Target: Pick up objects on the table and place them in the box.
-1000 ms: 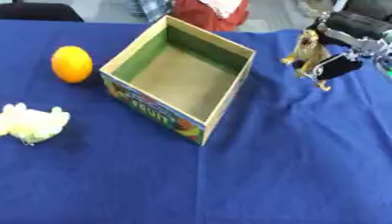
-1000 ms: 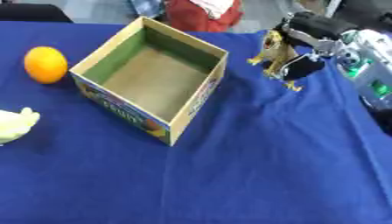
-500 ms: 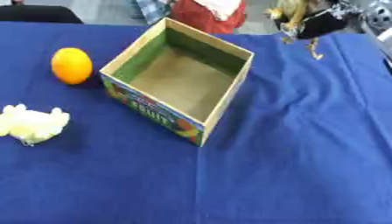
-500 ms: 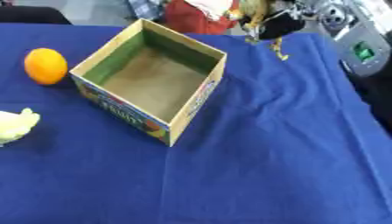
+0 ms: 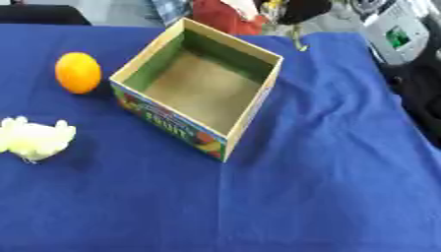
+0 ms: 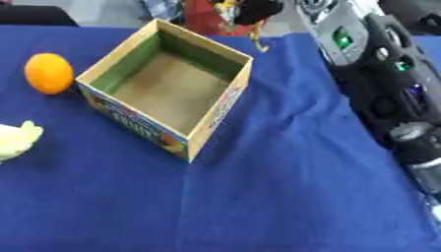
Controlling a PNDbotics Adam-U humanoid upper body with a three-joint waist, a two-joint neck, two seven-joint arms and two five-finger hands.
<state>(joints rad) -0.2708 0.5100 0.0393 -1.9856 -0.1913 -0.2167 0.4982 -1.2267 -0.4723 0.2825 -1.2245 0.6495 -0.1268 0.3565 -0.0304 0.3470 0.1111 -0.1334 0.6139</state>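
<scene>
The right hand point(image 6: 257, 9), fingers curled round a small yellow-legged toy point(image 6: 258, 43), hangs just beyond the open box's point(image 5: 201, 88) far corner. Bring it over the box's bare floor before letting go. The orange point(image 5: 78, 72) and pale toy point(image 5: 33, 140) lie left of the box.

blue tablecloth point(image 5: 327, 162), orange ball point(image 5: 78, 72), pale yellow lump point(image 5: 34, 139), box point(image 5: 258, 93) green inside, fruit-printed outside.

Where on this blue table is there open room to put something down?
The widest bare stretch of blue cloth runs in front of and right of the box. A narrower gap lies between the box and the orange. The pale yellow object crowds the left edge.
</scene>
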